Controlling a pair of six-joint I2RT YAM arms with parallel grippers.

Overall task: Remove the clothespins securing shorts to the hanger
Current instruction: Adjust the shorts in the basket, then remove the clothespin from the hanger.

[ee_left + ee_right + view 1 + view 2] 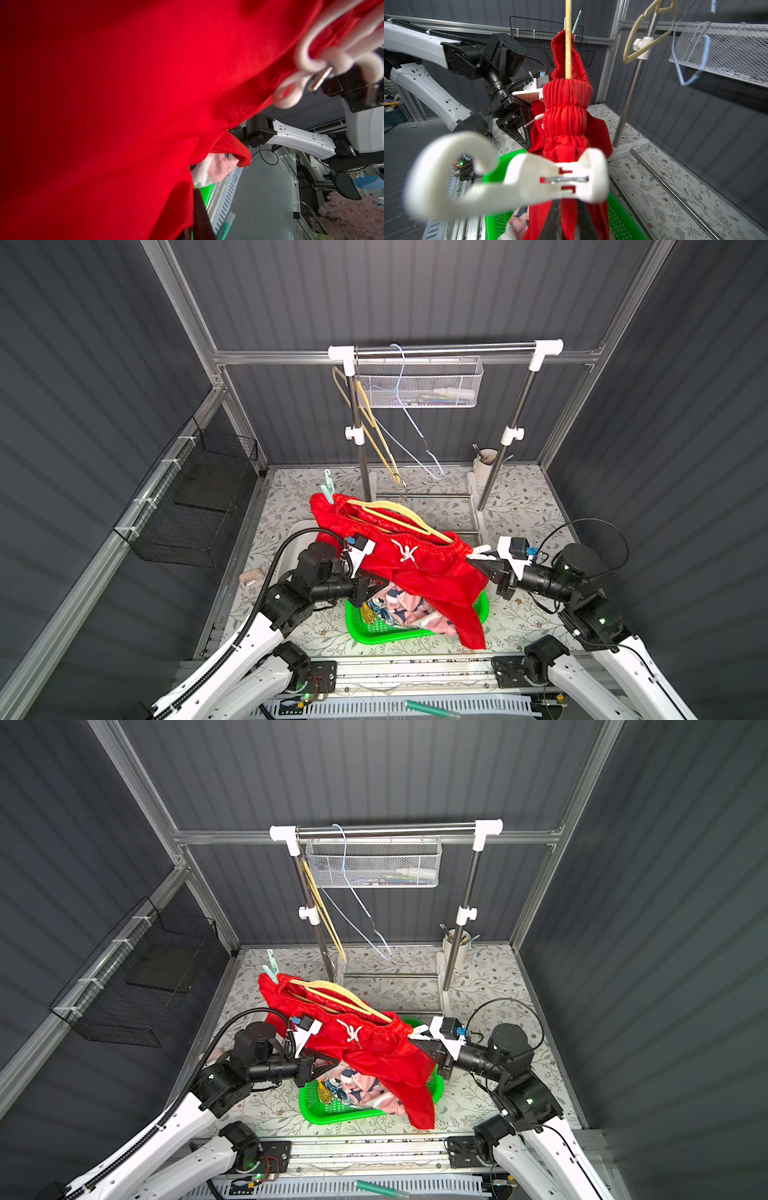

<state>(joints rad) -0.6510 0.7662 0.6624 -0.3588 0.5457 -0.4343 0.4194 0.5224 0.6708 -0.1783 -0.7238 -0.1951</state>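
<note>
Red shorts (436, 572) with a white drawstring (405, 551) hang on a beige hanger (399, 516), held tilted above a green basket (374, 632). A mint clothespin (328, 487) stands on the far end of the waistband. A white hooked clothespin (482, 551) sits on the near end, lying across my right gripper's (473, 558) fingertips (556, 209). That gripper is shut on red cloth. My left gripper (380, 583) is under the draped cloth. One finger (202, 220) shows there, and the cloth hides the grip.
The basket holds pink printed shorts (415, 610) and a yellow-blue print (372, 610). Behind stands a clothes rail (444, 349) with a mesh tray (419, 383), a beige hanger (365, 418) and a blue one (415, 423). A black wire basket (199, 497) hangs on the left wall.
</note>
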